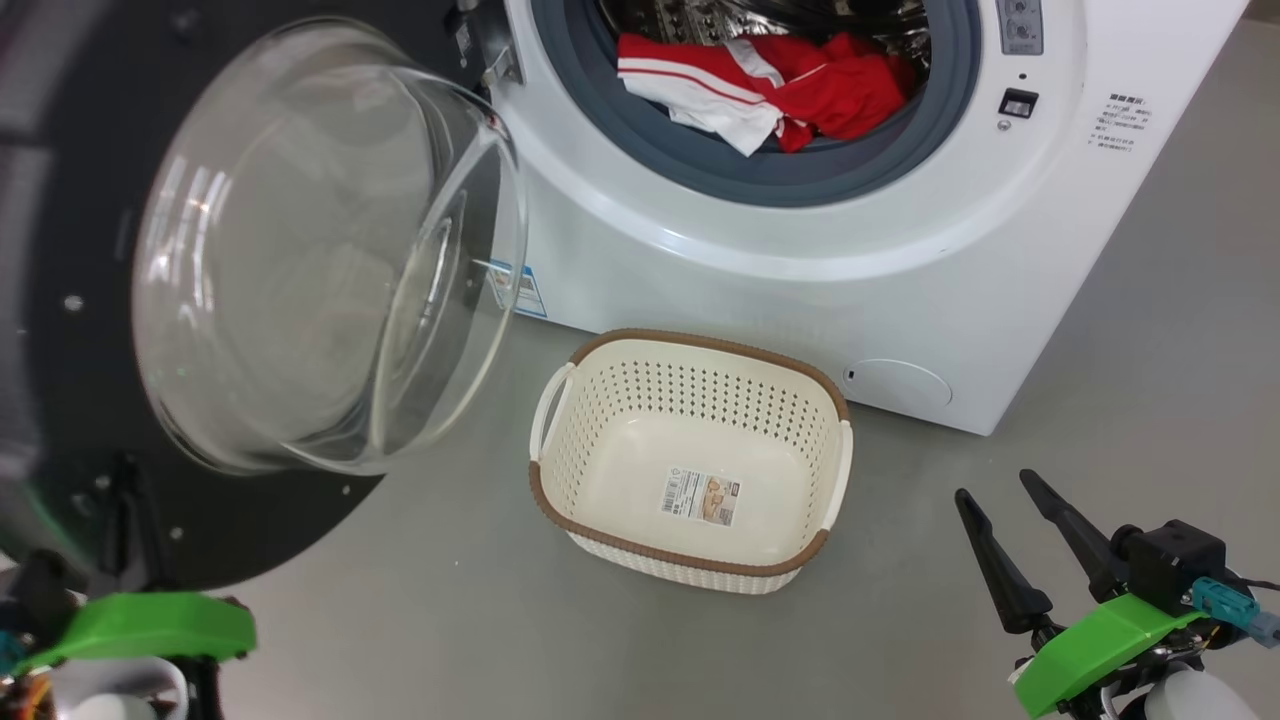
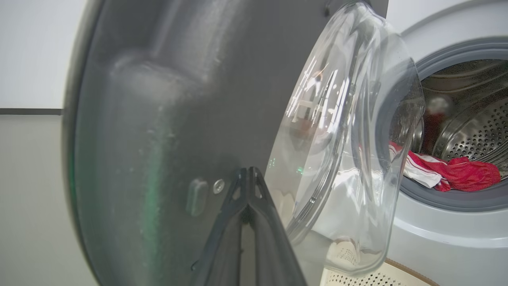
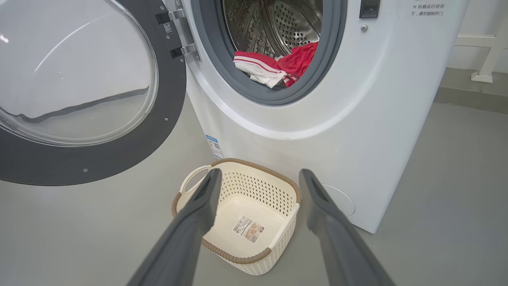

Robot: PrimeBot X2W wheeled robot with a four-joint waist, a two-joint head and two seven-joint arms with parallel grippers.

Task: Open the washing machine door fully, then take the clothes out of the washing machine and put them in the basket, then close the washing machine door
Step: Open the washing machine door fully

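Right gripper (image 1: 993, 487) is spread, low right over the floor (image 1: 1150, 380). The basket (image 1: 690, 338) sits just ahead-left of it, apart, label visible on its bottom. Left gripper (image 2: 248, 174) has its fingers pressed together, tips at the dark inner face of the washing machine door (image 2: 158, 119); can't tell if they touch. Door is swung wide left, glass bowl (image 1: 320, 250) bulging toward the basket's left handle. Open floor right of the basket. Behind it is the washing machine (image 1: 800, 280), with the clothes (image 1: 830, 90) heaped at the drum mouth, striped part draped on the gasket (image 1: 760, 175), well apart from both grippers. Drum top is cut off in the head view.
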